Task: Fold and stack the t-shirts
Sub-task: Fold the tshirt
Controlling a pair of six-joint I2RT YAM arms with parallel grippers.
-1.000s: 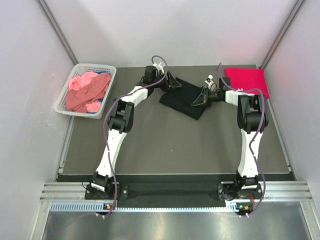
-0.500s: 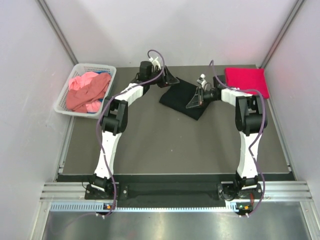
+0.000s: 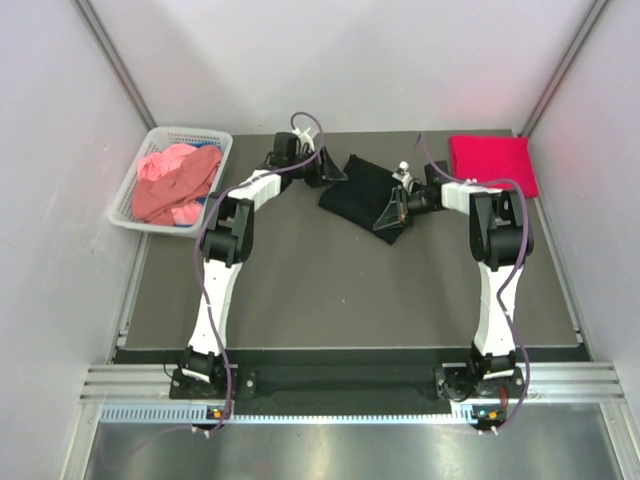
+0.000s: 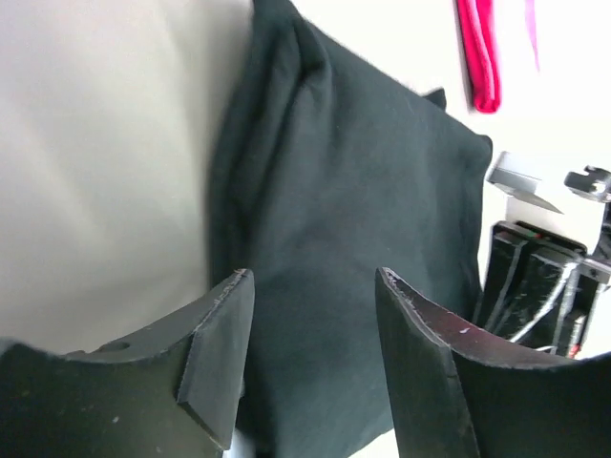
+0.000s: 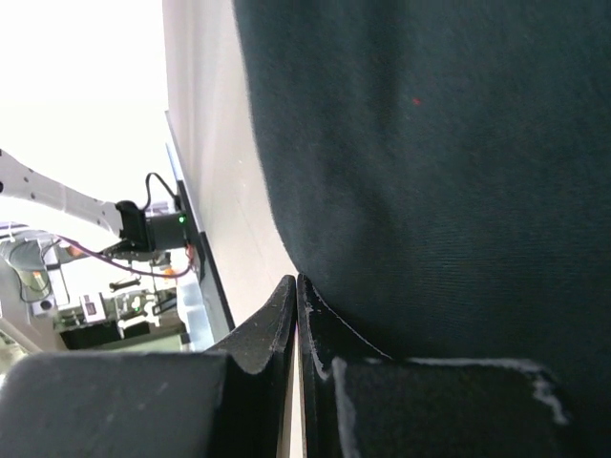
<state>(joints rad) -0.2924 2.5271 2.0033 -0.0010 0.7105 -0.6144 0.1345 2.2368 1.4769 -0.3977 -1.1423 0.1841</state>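
A folded black t-shirt lies on the dark mat at the back middle. My left gripper is open at the shirt's back left corner. In the left wrist view its jaws stand apart with the black cloth just beyond them and nothing held. My right gripper is at the shirt's front right edge. In the right wrist view its fingers are pressed together beside the black cloth, with no cloth seen between them. A folded crimson red t-shirt lies at the back right.
A white lattice basket at the back left holds crumpled salmon pink shirts with a bit of blue under them. Grey walls close in the mat on the left, back and right. The red shirt also shows in the left wrist view.
My left gripper has drawn back a little to the left of the black shirt's corner. My right gripper has moved forward and left along the shirt's front right edge.
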